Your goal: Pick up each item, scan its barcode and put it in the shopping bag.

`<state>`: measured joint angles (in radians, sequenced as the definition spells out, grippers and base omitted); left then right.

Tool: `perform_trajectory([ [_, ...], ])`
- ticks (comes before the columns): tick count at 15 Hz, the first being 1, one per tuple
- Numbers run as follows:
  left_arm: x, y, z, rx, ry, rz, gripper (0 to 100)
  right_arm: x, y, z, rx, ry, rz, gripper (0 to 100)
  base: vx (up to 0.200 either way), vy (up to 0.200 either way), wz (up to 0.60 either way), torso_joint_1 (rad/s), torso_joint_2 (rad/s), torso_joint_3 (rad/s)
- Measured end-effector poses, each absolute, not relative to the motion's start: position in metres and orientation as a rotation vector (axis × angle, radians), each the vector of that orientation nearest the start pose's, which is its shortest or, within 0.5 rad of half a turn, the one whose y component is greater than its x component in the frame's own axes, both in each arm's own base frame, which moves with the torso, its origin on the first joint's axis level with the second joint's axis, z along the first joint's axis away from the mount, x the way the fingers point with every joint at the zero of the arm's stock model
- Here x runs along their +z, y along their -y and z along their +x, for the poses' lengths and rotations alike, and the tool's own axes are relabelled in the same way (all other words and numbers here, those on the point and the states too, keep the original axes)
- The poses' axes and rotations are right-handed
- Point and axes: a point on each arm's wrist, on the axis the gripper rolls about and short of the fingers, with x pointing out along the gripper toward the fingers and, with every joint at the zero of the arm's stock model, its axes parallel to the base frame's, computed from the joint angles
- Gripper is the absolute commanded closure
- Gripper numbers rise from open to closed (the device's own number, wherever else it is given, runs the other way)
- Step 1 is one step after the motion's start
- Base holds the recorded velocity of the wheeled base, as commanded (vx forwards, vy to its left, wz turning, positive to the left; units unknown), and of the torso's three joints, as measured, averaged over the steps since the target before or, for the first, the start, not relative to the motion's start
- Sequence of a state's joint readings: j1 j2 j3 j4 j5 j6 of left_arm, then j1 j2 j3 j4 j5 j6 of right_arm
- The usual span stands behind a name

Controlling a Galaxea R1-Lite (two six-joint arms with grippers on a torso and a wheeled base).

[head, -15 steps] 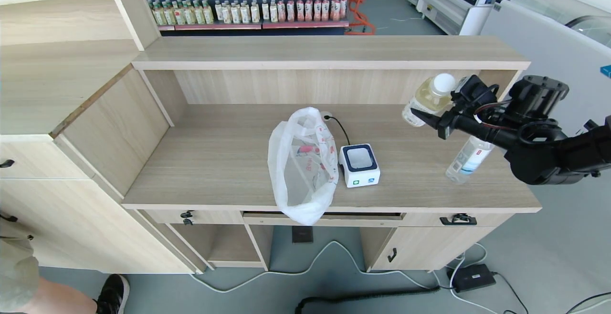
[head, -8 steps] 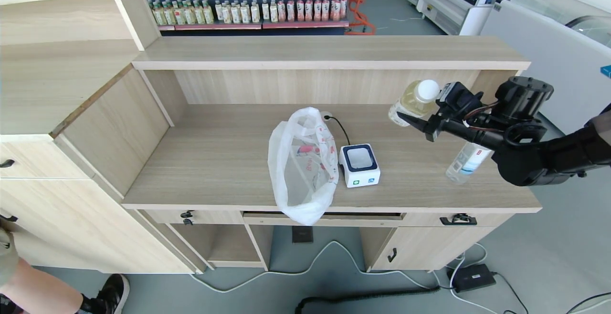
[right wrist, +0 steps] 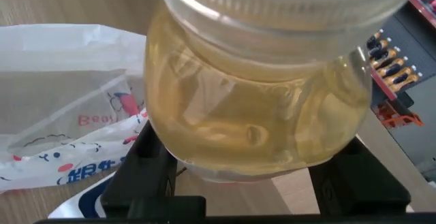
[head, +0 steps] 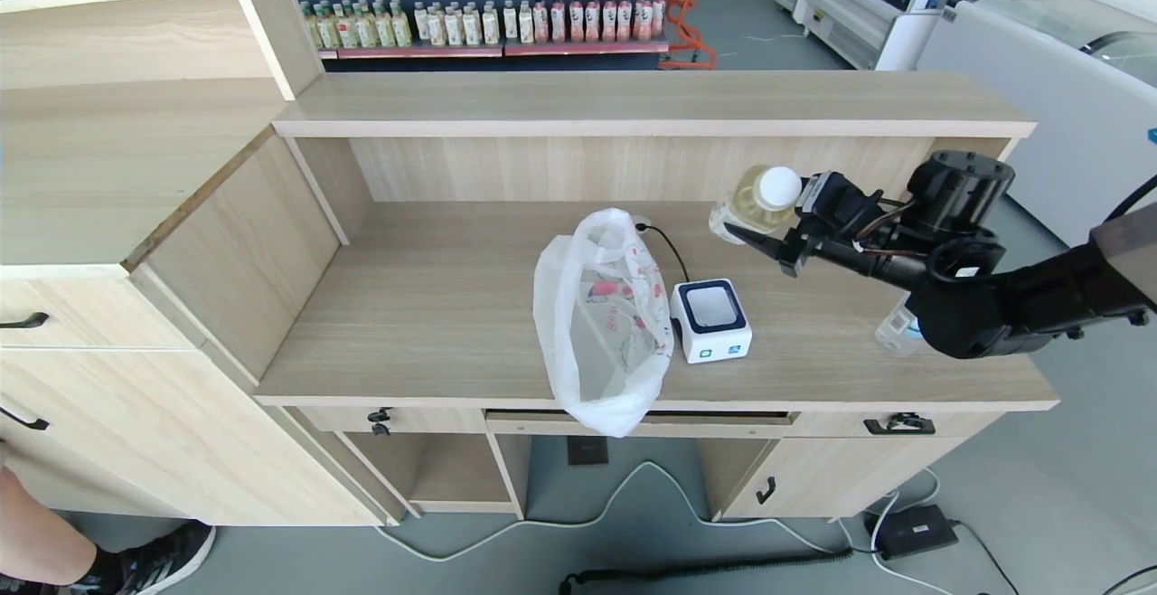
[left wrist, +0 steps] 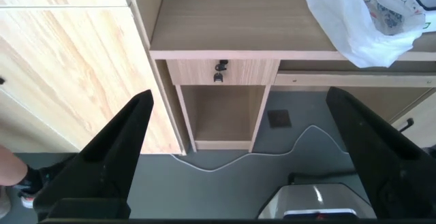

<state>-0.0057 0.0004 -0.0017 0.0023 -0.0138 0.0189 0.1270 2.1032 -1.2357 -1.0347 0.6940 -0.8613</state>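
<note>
- above the wooden counter (head: 434,306), beyond the scanner (head: 711,319): bottle of yellow drink (head: 737,212), white cap, clamped in right gripper (head: 755,224).
- beside scanner, touching: white shopping bag (head: 597,324), mouth open.
- behind right arm: clear water bottle (head: 895,331), partly hidden.
- high before the counter: left gripper (left wrist: 238,105), fingers wide apart, holding nothing.

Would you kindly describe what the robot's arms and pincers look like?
The right arm is matte black with rounded, drum-shaped joint housings and thin red and pale cables at the wrist. The right pincer has slim, tapering black fingers. The left pincer has two broad, flat black fingers.
</note>
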Motion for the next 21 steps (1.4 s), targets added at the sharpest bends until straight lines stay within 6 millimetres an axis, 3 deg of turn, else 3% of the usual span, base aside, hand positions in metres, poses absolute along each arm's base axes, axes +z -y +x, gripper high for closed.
perform_trajectory([
  [14, 0.076, 0.0, -0.023, -0.02, -0.002, 0.019, 0, 0.129, -0.051, 0.439, 0.753, 0.487, -0.924, 100, 0.0, 0.0, 0.0, 0.0, 0.0, 0.0],
  [21, 0.076, 0.0, -0.023, -0.019, -0.002, 0.019, 0, 0.117, -0.051, 0.451, 0.777, 0.495, -0.92, 100, 0.0, 0.0, 0.0, 0.0, 0.0, 0.0],
])
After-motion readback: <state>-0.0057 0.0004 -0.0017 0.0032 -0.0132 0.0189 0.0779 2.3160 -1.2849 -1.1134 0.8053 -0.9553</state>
